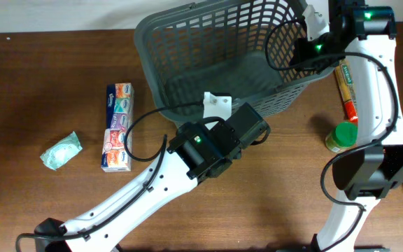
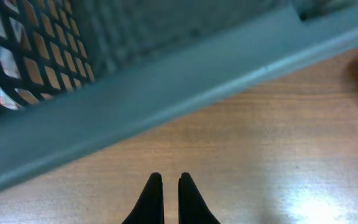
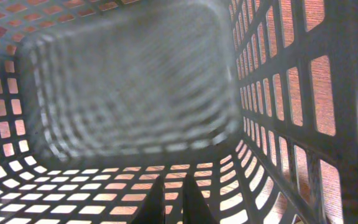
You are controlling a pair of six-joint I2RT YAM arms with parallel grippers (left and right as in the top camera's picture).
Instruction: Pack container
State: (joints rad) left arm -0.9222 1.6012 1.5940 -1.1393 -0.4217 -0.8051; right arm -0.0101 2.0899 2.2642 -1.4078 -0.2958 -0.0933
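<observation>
Evidently early: container (image 1: 187,28) empty, left pincer (image 2: 169,178) and right pincer (image 3: 174,185) both together; next, open both at the container

right pincer (image 3: 173,182) tips nearly together | aimed into container (image 3: 104,81) | lattice walls around, solid bottom blurred

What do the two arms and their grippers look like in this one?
The left arm and right arm both have white links, black joint housings with small green lights, and loose black cables looping alongside. The left gripper and right gripper each end in two slim, black, tapered fingers. No markings are legible.
</observation>
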